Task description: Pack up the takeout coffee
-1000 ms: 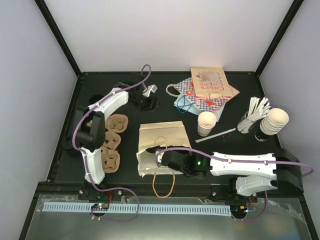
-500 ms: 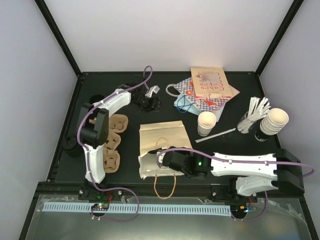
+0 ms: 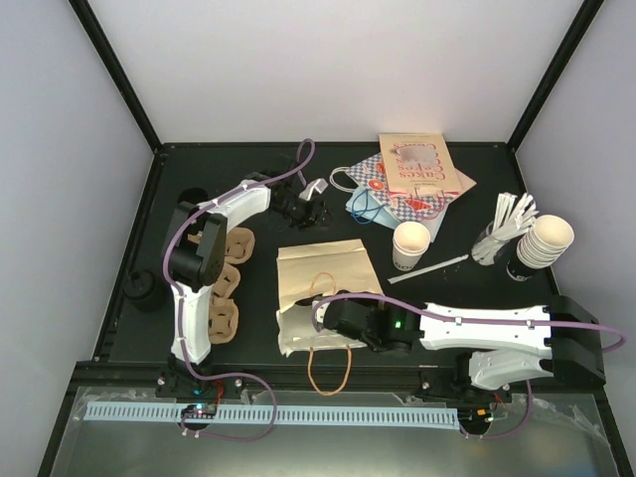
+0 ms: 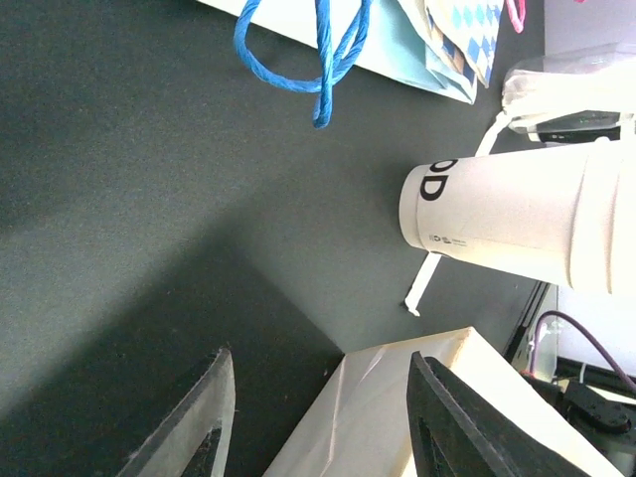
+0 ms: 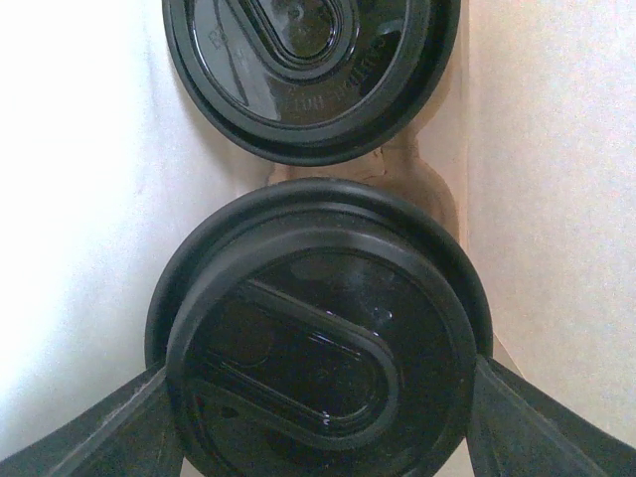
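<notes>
**Left:** my left tool hangs over bare worktop, its fingers apart and holding nothing.

**Centre:** the tan paper bag lies on the worktop with its mouth toward the arm bases.

**Right:** my right tool, reached into that mouth, is clamped on the takeout coffee, which sits just beside a second lidded cup deeper in the bag.

I judge the step is best finished by seating the cup, spreading the fingers slowly, then drawing straight out so the bag is not dragged.
</notes>
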Tool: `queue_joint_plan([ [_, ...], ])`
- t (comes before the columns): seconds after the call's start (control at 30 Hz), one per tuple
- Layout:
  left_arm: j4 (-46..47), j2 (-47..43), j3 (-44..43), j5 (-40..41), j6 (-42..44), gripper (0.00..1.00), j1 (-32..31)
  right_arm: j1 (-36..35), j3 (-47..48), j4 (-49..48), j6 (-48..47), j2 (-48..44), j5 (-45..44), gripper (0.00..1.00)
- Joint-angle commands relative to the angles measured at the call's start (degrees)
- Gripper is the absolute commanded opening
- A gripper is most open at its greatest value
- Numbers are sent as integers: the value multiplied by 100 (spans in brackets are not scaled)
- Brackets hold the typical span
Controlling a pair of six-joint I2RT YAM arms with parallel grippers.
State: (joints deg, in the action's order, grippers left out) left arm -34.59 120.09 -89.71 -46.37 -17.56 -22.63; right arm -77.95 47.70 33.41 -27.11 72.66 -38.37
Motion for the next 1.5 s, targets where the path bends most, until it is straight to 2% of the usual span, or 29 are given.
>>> queue_joint_plan([
  [0.0,259,112,-37,-264,-50,50,-47,73,-30,-44,0,-109,-144,68],
  [0.57,353,442,3,-785,35,47,-162,239,-64,-491,-245,-2,-205,68],
  [1.2,444,354,410,-1085,82,42,-373,412,-78,-983,-487,459,-228,68],
  [1.47,379,334,412,-1183,115,41,-404,452,-313,-1596,-593,412,-472,68],
])
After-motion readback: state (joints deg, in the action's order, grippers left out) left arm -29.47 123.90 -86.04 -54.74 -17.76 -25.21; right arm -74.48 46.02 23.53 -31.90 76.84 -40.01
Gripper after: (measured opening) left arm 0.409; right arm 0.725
